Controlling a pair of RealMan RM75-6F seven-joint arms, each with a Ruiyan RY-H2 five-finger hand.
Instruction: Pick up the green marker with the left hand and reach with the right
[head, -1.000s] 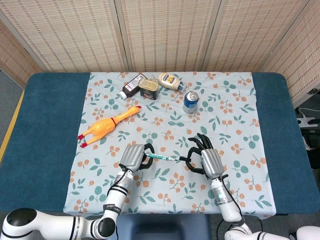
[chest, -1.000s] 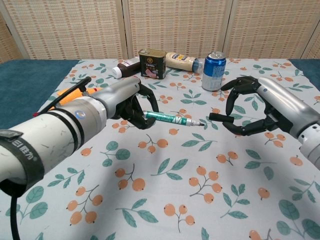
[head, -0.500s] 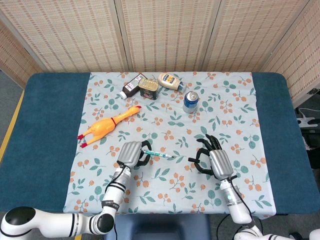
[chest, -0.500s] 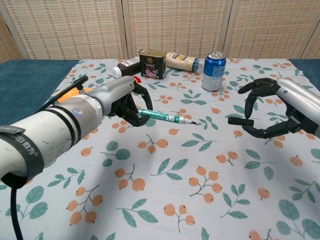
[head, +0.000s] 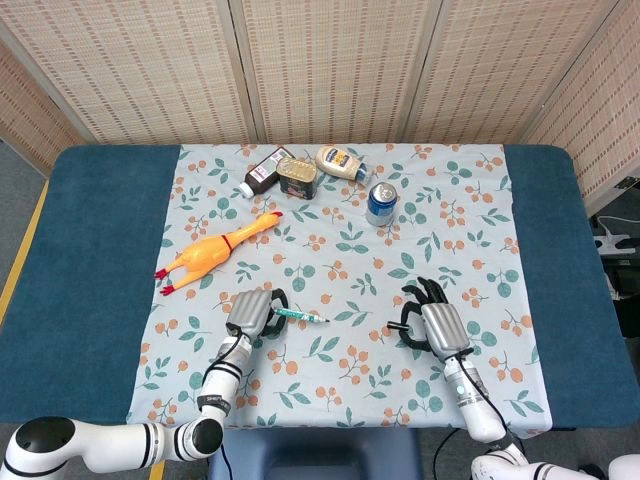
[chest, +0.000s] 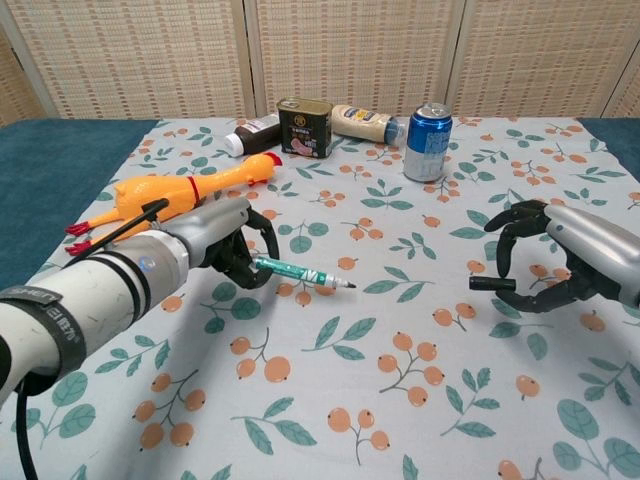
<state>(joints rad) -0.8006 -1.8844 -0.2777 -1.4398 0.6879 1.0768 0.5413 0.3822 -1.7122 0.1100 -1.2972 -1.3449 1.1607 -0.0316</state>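
While the left robot hand (chest: 228, 250) grips the green marker (chest: 300, 273) just above the tabletop (head: 100, 250), so the pickup looks done, the right robot hand (chest: 560, 265) holds the black cap between thumb and fingers, well apart from the marker.

table (head: 90, 250): dark blue top in front of me | floral cloth (head: 340, 290) spread across its middle | on the cloth: rubber chicken (head: 212, 253) to my left; brown bottle (head: 263, 171), tin (head: 298, 177), mayonnaise bottle (head: 341, 162) along far edge; blue can (head: 381, 203) just nearer
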